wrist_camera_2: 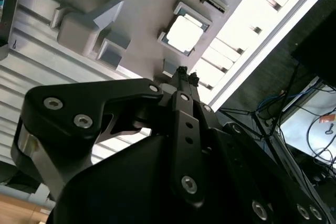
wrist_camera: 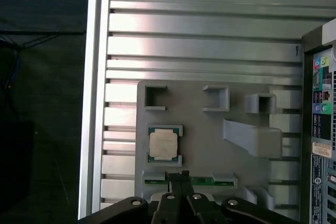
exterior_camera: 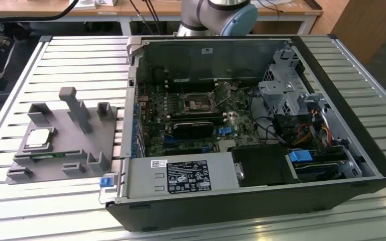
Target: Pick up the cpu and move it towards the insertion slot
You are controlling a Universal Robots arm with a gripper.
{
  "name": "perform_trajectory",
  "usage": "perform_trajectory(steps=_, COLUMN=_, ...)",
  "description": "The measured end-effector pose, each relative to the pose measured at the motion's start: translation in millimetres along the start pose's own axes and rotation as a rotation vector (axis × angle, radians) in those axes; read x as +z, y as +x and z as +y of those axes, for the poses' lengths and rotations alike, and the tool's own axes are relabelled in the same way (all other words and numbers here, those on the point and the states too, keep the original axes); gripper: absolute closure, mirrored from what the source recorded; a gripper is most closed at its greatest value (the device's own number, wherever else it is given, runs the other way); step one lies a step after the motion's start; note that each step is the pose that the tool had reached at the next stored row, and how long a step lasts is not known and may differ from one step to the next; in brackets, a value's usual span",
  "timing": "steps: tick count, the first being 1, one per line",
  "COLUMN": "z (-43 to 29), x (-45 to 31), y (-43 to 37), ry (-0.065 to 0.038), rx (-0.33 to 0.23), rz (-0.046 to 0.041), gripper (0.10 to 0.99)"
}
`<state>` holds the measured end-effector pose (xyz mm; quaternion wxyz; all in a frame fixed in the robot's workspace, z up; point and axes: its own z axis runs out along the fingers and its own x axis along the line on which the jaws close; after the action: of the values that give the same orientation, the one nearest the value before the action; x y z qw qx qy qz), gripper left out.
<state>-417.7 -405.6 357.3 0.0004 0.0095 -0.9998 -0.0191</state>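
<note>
While the cpu lies flat in its square recess of the grey holder on the slatted worktop, the end effector hangs above the holder with fingertips pinched together on nothing. Its tips are high up, roughly over the cpu. Being square, the cpu has no long axis. The insertion slot sits well apart inside the open computer case, toward the exterior view's right.

Robotics lab, slatted aluminium workbench, opened computer case, robot arm base
</note>
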Motion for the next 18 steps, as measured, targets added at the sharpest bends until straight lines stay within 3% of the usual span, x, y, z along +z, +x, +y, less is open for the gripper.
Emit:
perform_trajectory(steps=5, z=0.0, x=1.5, y=1.5, ry=0.0, rx=0.0, rz=-0.0001, gripper=0.973)
perform_trajectory(steps=6, z=0.0, x=1.9, y=1.5, ry=0.0, rx=0.0, rz=-0.0002, gripper=0.918)
perform_trajectory(steps=7, z=-0.1, x=2.5, y=1.5, ry=0.0, rx=0.0, rz=-0.0004, gripper=0.918)
perform_trajectory(steps=9, z=-0.1, x=3.5, y=1.5, ry=0.0, rx=0.0, rz=-0.0003, gripper=0.792)
perform_trajectory(steps=10, z=-0.1, x=4.1, y=1.5, ry=0.0, rx=0.0, rz=-0.0003, gripper=0.792)
perform_trajectory(steps=12, z=-0.2, x=5.4, y=1.5, ry=0.0, rx=0.0, rz=-0.0003, gripper=0.678)
perform_trajectory(steps=13, z=-0.2, x=6.1, y=1.5, ry=0.0, rx=0.0, rz=-0.0003, gripper=0.678)
perform_trajectory(steps=14, z=-0.3, x=6.8, y=1.5, ry=0.0, rx=0.0, rz=-0.0003, gripper=0.62)
perform_trajectory(steps=15, z=-0.3, x=7.6, y=1.5, ry=0.0, rx=0.0, rz=-0.0003, gripper=0.62)
perform_trajectory(steps=17, z=-0.3, x=8.9, y=1.5, ry=0.0, rx=0.0, rz=-0.0003, gripper=0.506)
perform_trajectory(steps=18, z=-0.4, x=9.5, y=1.5, ry=0.0, rx=0.0, rz=-0.0003, gripper=0.506)
